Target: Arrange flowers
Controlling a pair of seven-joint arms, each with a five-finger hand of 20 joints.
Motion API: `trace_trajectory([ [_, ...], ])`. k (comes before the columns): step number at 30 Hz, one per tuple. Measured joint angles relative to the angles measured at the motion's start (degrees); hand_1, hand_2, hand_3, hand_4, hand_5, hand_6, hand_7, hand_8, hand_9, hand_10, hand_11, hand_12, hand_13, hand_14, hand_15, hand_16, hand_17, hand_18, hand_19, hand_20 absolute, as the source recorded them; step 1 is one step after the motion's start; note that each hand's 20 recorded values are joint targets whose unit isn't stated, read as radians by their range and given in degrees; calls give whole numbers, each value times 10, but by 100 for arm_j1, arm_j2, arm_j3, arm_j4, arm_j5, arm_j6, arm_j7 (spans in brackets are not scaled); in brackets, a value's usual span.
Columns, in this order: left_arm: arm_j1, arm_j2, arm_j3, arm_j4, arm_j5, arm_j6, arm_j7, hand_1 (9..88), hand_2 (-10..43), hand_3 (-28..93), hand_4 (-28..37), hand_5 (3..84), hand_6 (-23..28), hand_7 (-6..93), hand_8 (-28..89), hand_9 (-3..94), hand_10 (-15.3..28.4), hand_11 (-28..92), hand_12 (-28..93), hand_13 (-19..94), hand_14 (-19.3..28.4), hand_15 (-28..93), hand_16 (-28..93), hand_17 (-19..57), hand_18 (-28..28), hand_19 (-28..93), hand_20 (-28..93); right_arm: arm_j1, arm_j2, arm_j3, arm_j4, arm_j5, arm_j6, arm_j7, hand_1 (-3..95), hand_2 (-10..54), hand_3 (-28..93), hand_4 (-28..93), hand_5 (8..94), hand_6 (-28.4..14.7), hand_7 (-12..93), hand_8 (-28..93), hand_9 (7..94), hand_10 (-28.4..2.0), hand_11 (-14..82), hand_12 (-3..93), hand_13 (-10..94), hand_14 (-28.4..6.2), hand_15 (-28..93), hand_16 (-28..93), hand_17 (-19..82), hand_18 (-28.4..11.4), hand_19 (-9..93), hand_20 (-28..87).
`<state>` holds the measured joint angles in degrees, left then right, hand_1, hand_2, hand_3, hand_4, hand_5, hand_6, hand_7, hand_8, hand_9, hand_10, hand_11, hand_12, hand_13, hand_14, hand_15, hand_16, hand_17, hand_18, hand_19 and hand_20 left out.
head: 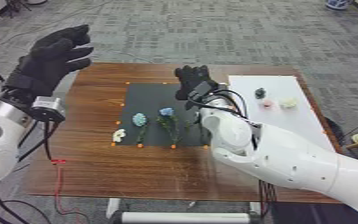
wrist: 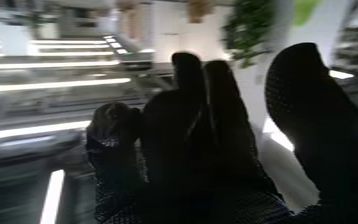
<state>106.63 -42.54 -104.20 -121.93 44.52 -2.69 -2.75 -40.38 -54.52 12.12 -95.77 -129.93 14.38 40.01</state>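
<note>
The right hand [head: 191, 81] at upper centre of the frame and left hand [head: 51, 62] at upper left are released, blue flowers [head: 167, 111] lying on the black mat [head: 149, 95]

The table [head: 82, 175] is wood, a bit shiny. The mat [head: 144, 95] looks dull, the sheet [head: 246, 85] smooth. The left hand [head: 47, 65] and right hand [head: 191, 80] wear cloth.

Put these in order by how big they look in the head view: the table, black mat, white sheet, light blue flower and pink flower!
Biggest: table
Too close to rank: black mat and white sheet, both partly covered by the right arm
Then: light blue flower
Smallest: pink flower
</note>
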Motion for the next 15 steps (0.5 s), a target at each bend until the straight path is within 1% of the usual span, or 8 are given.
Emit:
trace_trajectory([
  [2, 122, -40, -99, -40, 1, 8, 4, 263, -12, 682, -259, 234, 17, 194, -94, 169, 95, 226, 191, 78, 129, 436, -46, -104, 190, 388, 108, -223, 231, 428, -45, 6, -174, 102, 292, -95, 866, -282, 363, -59, 204, -109, 412, -173, 174, 193, 557, -99, 825, 268, 325, -208, 880, 517],
  [4, 261, -78, -213, -78, 1, 20, 8, 263, -13, 683, -260, 235, 17, 194, -95, 169, 95, 226, 191, 79, 128, 436, -46, -104, 191, 389, 108, -463, 446, 864, 45, 68, -326, 171, 282, -95, 837, -282, 359, -64, 196, -105, 411, -173, 168, 190, 560, -99, 823, 266, 326, -209, 883, 514],
  [7, 513, -149, -422, -155, 1, 67, 11, 262, -13, 685, -262, 236, 17, 195, -96, 169, 95, 227, 190, 79, 127, 437, -47, -104, 190, 390, 106, -862, 721, 1486, 330, 269, -422, 335, 299, -95, 766, -283, 358, -65, 190, -99, 410, -173, 161, 187, 562, -99, 821, 267, 325, -212, 885, 512],
  [8, 577, -172, -459, -167, 1, 82, 13, 262, -13, 685, -262, 235, 17, 195, -96, 169, 95, 226, 190, 79, 127, 437, -47, -104, 190, 390, 106, -990, 809, 1642, 401, 330, -422, 420, 312, -95, 732, -283, 359, -65, 189, -98, 410, -172, 161, 187, 563, -100, 821, 270, 325, -212, 886, 512],
  [9, 618, -191, -464, -170, 1, 95, 14, 262, -13, 685, -263, 235, 17, 195, -96, 169, 95, 227, 190, 79, 127, 437, -47, -104, 190, 390, 106, -1121, 904, 1778, 441, 380, -422, 509, 331, -95, 697, -283, 361, -67, 185, -98, 412, -170, 161, 187, 564, -102, 822, 272, 325, -213, 886, 512],
  [11, 646, -227, -444, -166, 1, 104, 14, 261, -14, 686, -263, 235, 16, 196, -96, 169, 95, 226, 190, 79, 127, 437, -48, -104, 189, 389, 105, -1403, 1092, 2019, 454, 434, -423, 625, 341, -95, 675, -283, 376, -67, 182, -97, 420, -158, 168, 188, 567, -103, 827, 271, 325, -214, 887, 513],
  [15, 637, -259, -390, -161, 1, 124, 14, 261, -14, 687, -265, 235, 16, 197, -97, 169, 95, 227, 189, 79, 127, 437, -48, -104, 190, 389, 105, -1812, 1378, 2158, 488, 467, -407, 616, 318, -95, 708, -283, 404, -59, 189, -103, 439, -142, 183, 192, 573, -104, 833, 275, 325, -216, 888, 516],
])
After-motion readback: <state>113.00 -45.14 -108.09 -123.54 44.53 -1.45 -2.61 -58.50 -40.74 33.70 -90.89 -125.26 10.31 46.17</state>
